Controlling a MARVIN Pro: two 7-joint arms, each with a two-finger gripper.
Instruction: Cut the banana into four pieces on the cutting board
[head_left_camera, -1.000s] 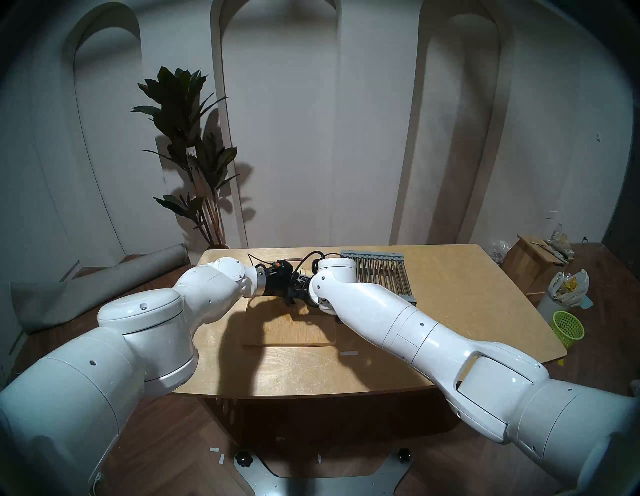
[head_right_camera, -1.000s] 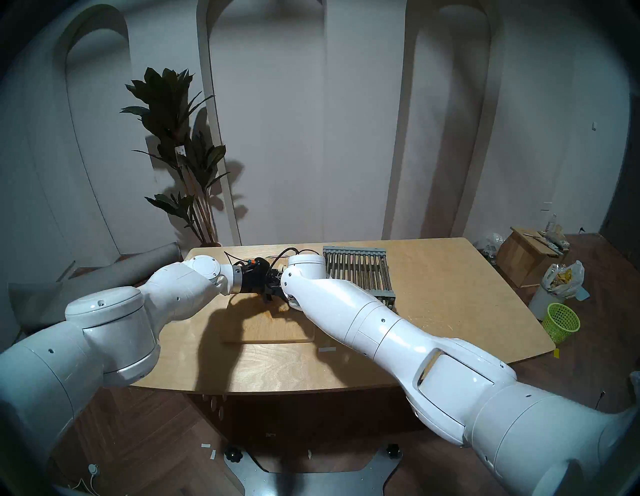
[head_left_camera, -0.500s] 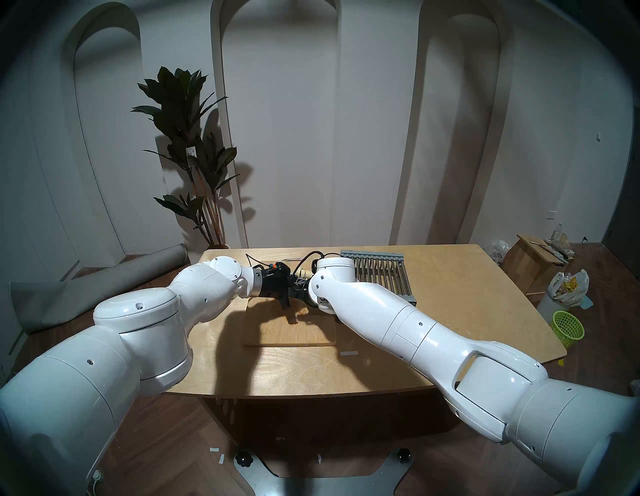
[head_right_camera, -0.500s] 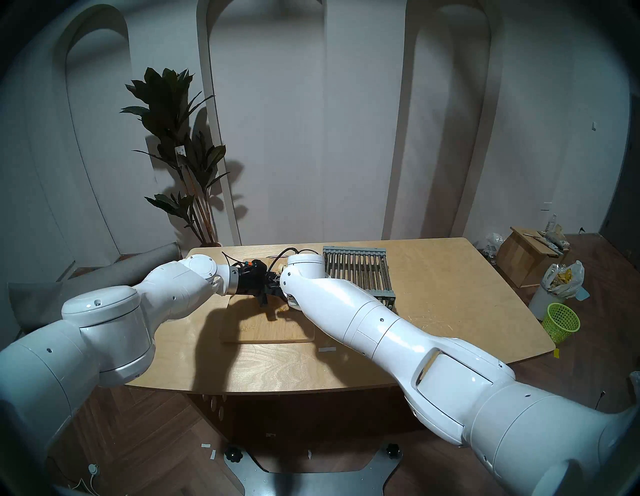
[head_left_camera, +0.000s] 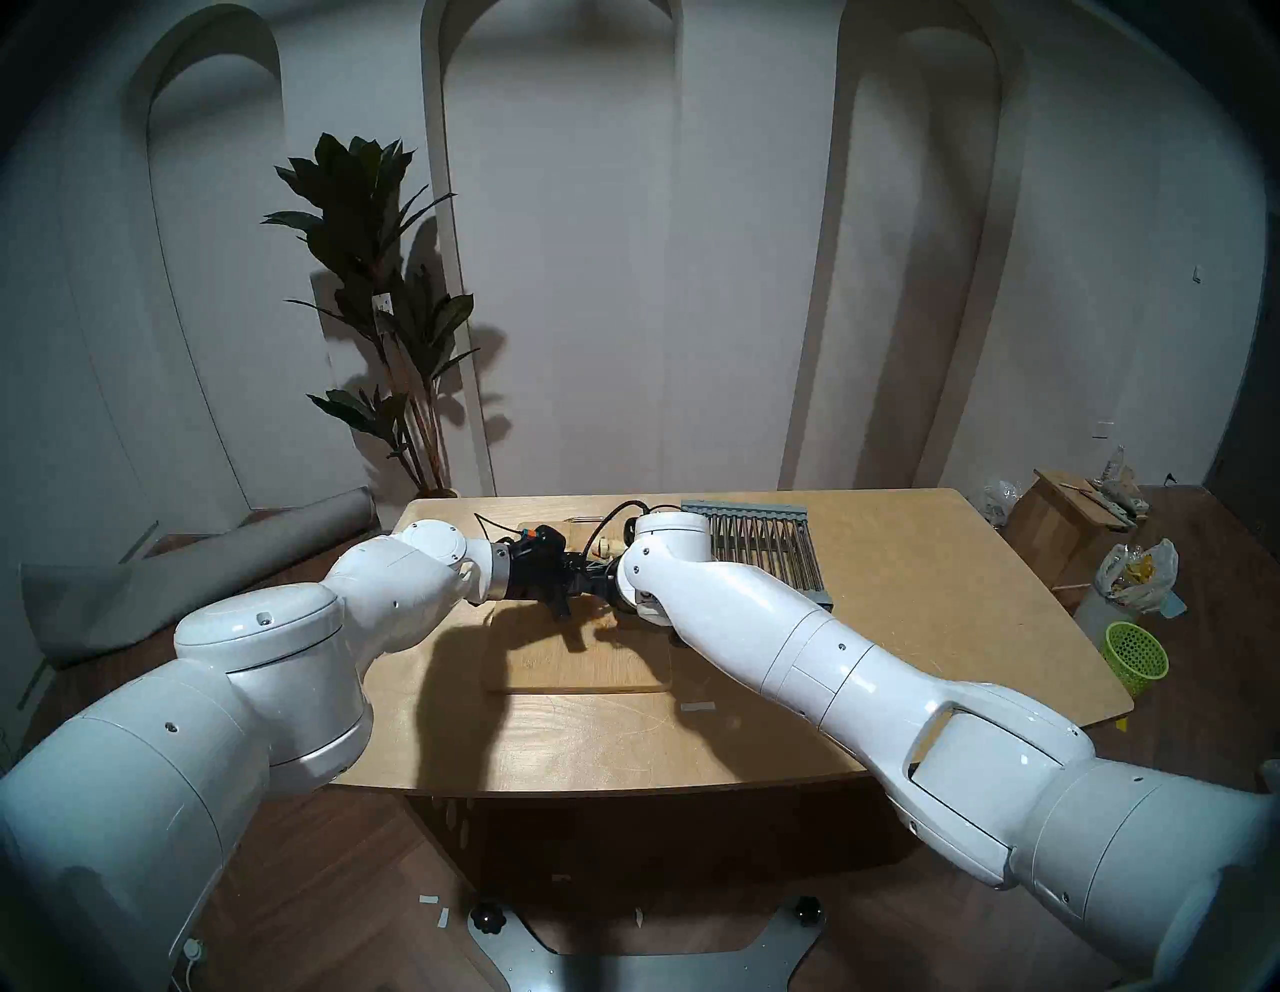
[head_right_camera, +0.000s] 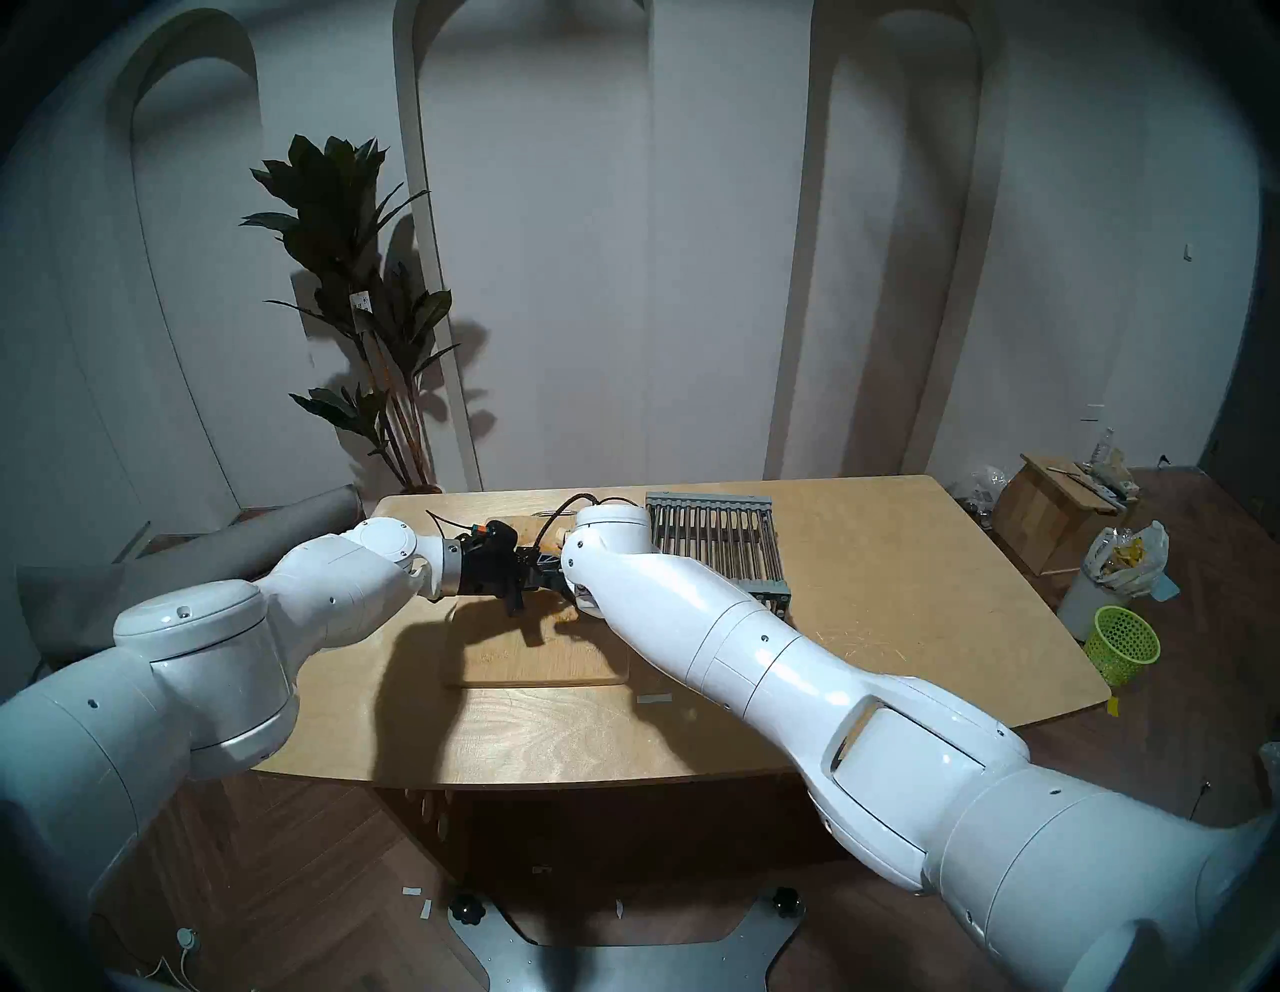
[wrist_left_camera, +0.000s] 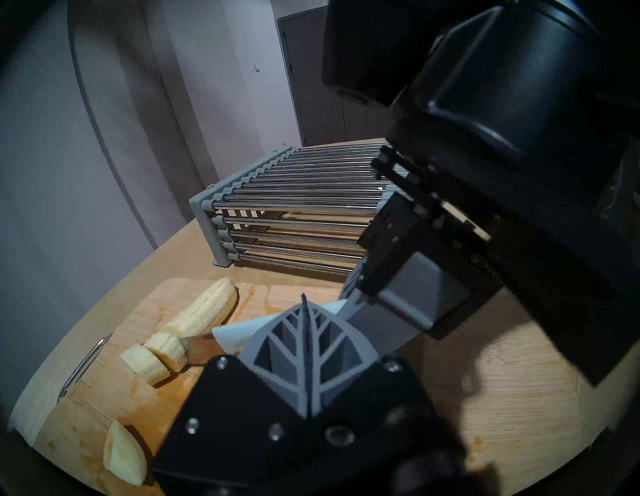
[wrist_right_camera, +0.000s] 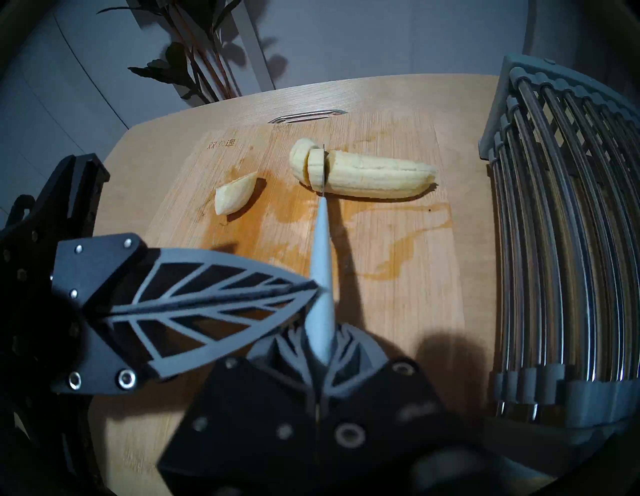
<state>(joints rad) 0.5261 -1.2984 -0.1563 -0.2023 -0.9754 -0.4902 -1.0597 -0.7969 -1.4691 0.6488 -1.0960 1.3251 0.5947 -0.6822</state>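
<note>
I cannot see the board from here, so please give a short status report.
Right gripper shut on knife, blade in the banana. Left gripper shut, empty, beside the knife. Two slices at the blade, one piece apart on cutting board. Nothing in the way.

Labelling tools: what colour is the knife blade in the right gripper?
White knife blade; clearest in the right wrist view.
</note>
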